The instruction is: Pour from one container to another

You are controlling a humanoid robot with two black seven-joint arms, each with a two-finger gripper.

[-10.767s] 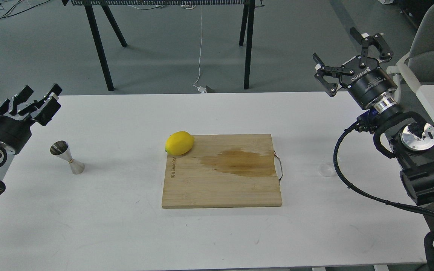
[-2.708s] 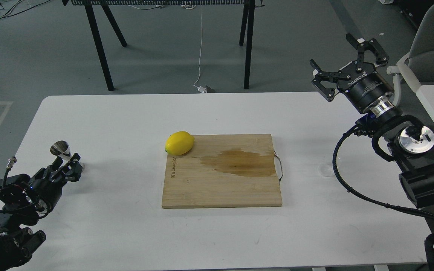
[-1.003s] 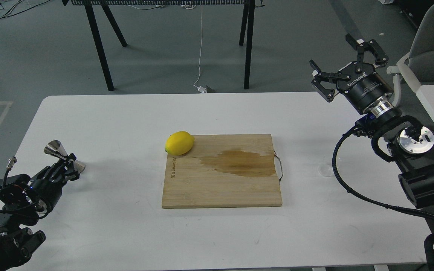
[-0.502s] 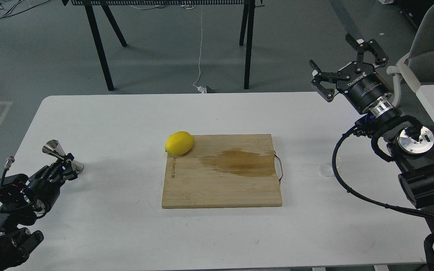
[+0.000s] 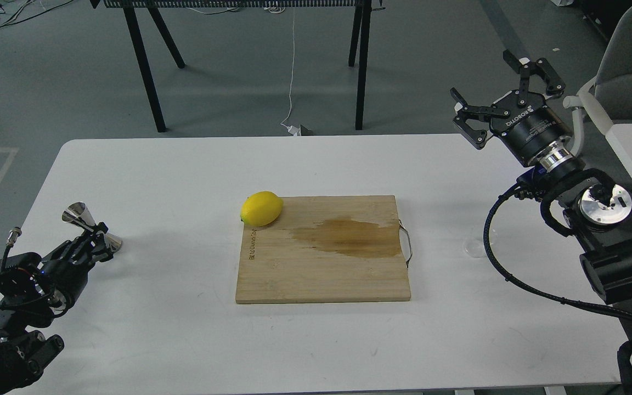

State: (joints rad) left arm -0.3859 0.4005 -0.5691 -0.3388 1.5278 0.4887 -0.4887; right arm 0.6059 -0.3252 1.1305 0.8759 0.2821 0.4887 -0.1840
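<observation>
The steel jigger (image 5: 77, 213) is near the table's left edge, leaning up and to the left. My left gripper (image 5: 96, 238) comes in low from the left and is shut on the jigger's narrow waist. The clear glass cup (image 5: 474, 247) stands on the table right of the cutting board, faint and partly behind my right arm's black cable. My right gripper (image 5: 480, 73) is held high above the table's far right corner, well away from the cup, open with nothing between its fingers.
A wooden cutting board (image 5: 322, 274) with a dark wet stain lies mid-table. A yellow lemon (image 5: 261, 208) rests at its far left corner. A grey chair (image 5: 631, 71) stands beyond the right arm, and black table legs (image 5: 146, 71) stand behind the white table (image 5: 184, 340).
Over the last second the jigger's top has stayed tipped to the left in my left gripper. Earlier, the left arm came down from above to the jigger. The right arm has barely moved.
</observation>
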